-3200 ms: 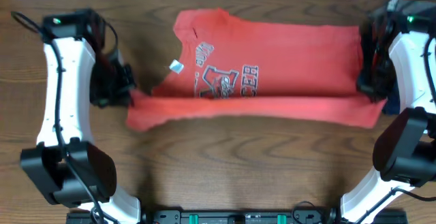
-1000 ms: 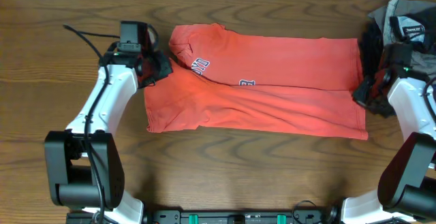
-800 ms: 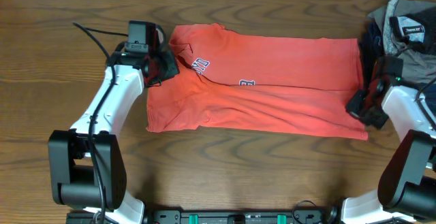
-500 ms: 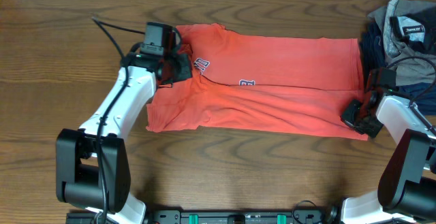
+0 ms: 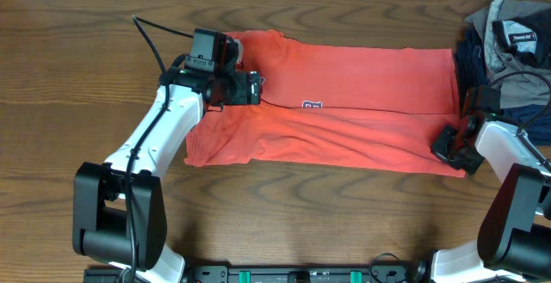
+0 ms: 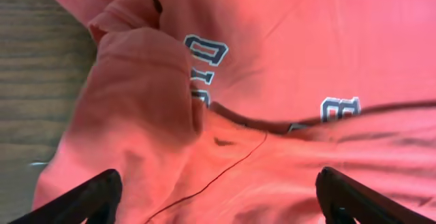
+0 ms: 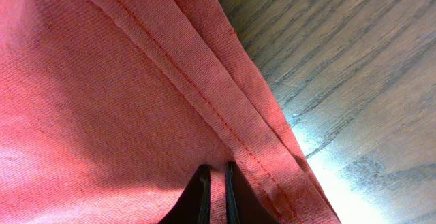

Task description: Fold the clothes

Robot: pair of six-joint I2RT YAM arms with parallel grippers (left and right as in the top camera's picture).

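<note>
Overhead, shirt (image 5: 370,124) folded lengthwise on table (image 5: 77,85), left gripper (image 5: 250,88) spread wide above it, empty, right gripper (image 5: 446,147) pinched onto its edge.

The T-shirt (image 5: 370,94) is coral-red cloth, matt and soft, lying in shallow creases. In the right wrist view its fine knit shows, and the hem (image 7: 218,94) carries one row of red stitching. The lettering (image 6: 204,54) is a flat dark print with white outlines. The table (image 5: 301,206) is dark brown wood with strong grain and a slight sheen, with glare at the lower right of the right wrist view. Both arms wear smooth, glossy white plastic shells (image 5: 159,132) with black joints. The left gripper (image 6: 218,180) and right gripper (image 7: 216,168) have matt black fingers. At the upper right of the overhead view, the pile (image 5: 508,25) is crumpled grey and navy cloth.
</note>
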